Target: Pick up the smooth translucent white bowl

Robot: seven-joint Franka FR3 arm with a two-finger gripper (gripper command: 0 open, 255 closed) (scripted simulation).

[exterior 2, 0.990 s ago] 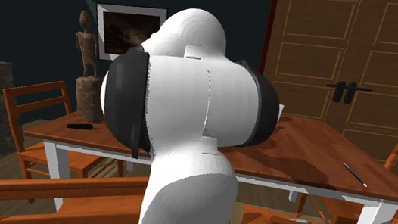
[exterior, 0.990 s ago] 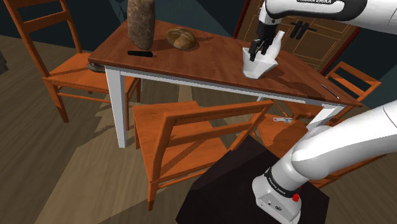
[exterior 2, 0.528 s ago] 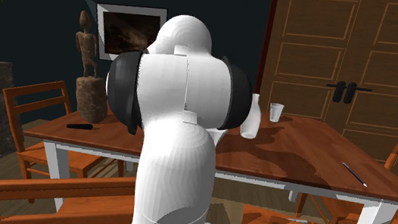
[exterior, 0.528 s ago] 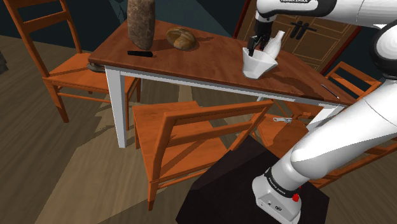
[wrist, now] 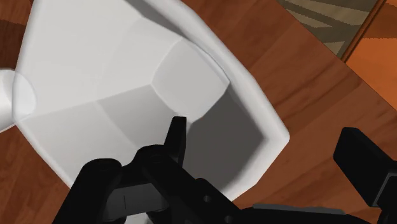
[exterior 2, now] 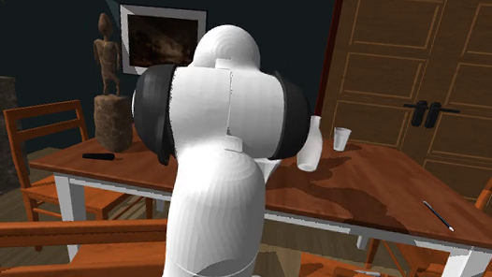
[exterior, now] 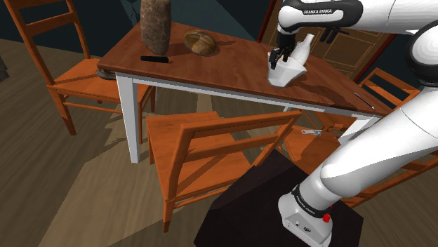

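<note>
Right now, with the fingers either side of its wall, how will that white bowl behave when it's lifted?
Probably stiff: the bowl has faceted walls that look rigid. Its smooth surface could be slippery, and the open gripper straddles just one sloping wall, so it may tilt once lifted. Being hollow, it's likely light.

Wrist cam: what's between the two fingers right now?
The white bowl's wall, in the wrist view: one of the fingers is inside it, the other outside over the table, clear of the rim.
</note>
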